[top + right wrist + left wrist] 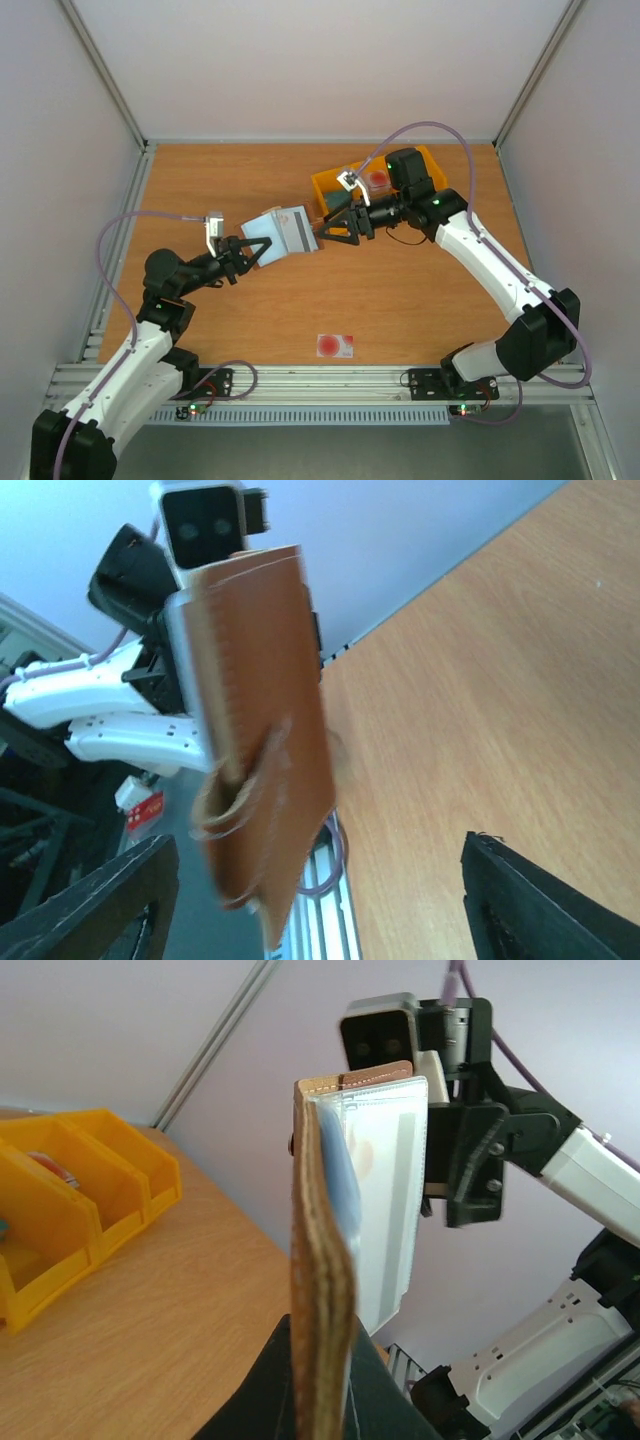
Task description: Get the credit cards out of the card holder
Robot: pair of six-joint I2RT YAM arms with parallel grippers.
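The card holder (pixel 287 229), brown leather with clear inner sleeves, hangs above the table between the two arms. My left gripper (pixel 262 248) is shut on its near end. In the left wrist view the card holder (pixel 322 1250) stands edge-on between my fingers, and a pale card with a reddish spot (pixel 366 1156) shows through a sleeve. My right gripper (pixel 326 225) is open at the holder's far edge. In the right wrist view the holder's brown back (pixel 262 710) hangs blurred between the spread fingers (pixel 110 905). One credit card (pixel 335 345) lies on the table near the front edge.
A yellow three-part bin (pixel 330 186) stands at the back right, under my right arm, with a reddish card (pixel 376 180) in one compartment. The bin (pixel 75 1195) also shows at the left of the left wrist view. Metal rails run along the table's front and left edges.
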